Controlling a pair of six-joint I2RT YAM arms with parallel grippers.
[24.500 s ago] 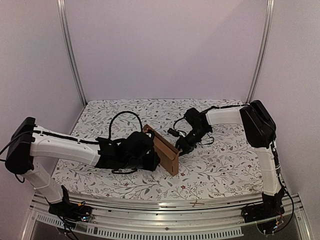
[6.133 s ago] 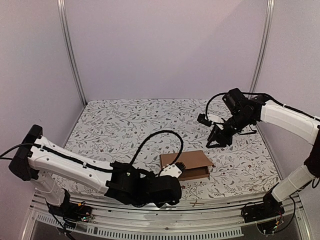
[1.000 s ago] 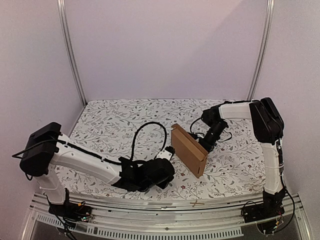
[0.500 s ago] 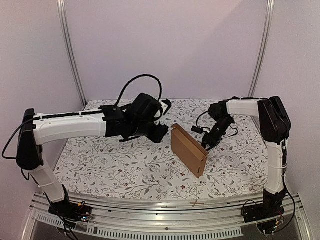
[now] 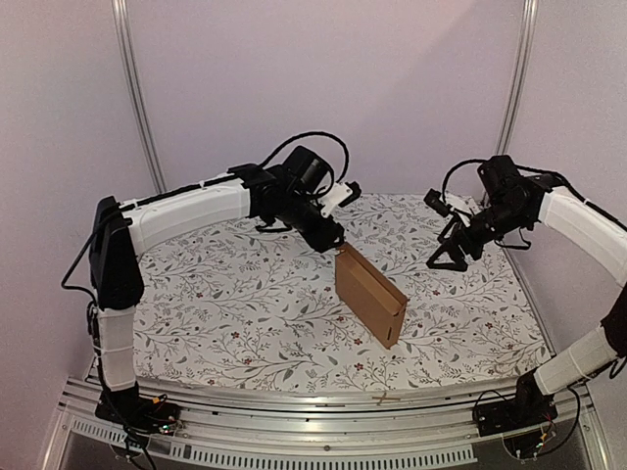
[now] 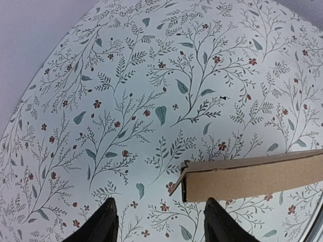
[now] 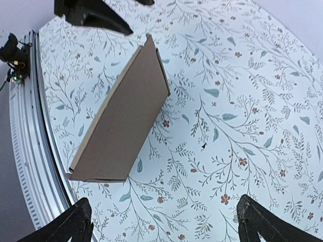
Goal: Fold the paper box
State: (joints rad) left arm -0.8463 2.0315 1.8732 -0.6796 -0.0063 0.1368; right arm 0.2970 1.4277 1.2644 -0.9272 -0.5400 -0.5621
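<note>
**Paper box alone on the tabletop, both claws open and off it**

Nearest the camera, a metal rail (image 5: 323, 403) runs along the front edge, with the two arm bases bolted at its ends. Beyond it is the tabletop (image 5: 245, 313), covered in a pale cloth printed with leafy sprigs.

Just right of centre sits the paper box (image 5: 370, 294), a thin brown cardboard slab. It runs diagonally, its near end pointing right and its far end pointing left. It seems to stand on one long edge, leaning a little (the overhead view does not settle this). Nothing touches it.

At the box's far end, the left claw (image 5: 331, 238) hovers just above the corner. In its wrist view its two dark fingers (image 6: 103, 224) are spread, with only cloth between them. The same view shows a small flap (image 6: 177, 182) jutting out at that corner.

Farther right, well apart from the box, the right claw (image 5: 446, 257) hangs in the air. Its fingers (image 7: 75, 224) are wide apart and hold nothing.

The box looks largely formed, so this reads as a pause between grips. The loose corner flap probably needs closing. The next move likely calls for the left claw to drop onto that far corner, while the right claw comes in to brace the slab so it does not tip or slide.
</note>
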